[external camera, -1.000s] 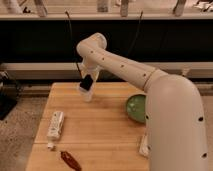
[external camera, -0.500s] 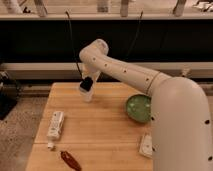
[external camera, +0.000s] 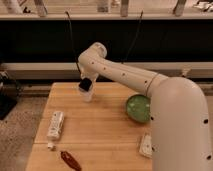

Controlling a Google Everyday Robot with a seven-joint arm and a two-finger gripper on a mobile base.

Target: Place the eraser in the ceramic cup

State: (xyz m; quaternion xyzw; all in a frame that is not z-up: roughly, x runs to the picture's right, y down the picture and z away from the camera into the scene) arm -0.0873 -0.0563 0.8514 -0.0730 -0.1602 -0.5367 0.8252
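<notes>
My gripper [external camera: 85, 85] hangs at the end of the white arm over the back left part of the wooden table [external camera: 100, 130]. It is directly above the ceramic cup [external camera: 88, 96], a small pale cup that stands upright, and it touches or nearly touches the rim. The gripper's tip is a dark blocky shape. I cannot make out the eraser apart from it, and no eraser lies on the table.
A green bowl [external camera: 137, 108] sits at the right, partly behind my arm. A white oblong device [external camera: 55, 125] lies at the left, with a small white piece [external camera: 50, 146] below it. A dark red elongated object [external camera: 70, 160] lies at the front edge. A white object [external camera: 146, 145] lies at the front right.
The arm has dipped slightly, bringing the gripper a little lower over the cup. The cup and the other objects have not moved.
</notes>
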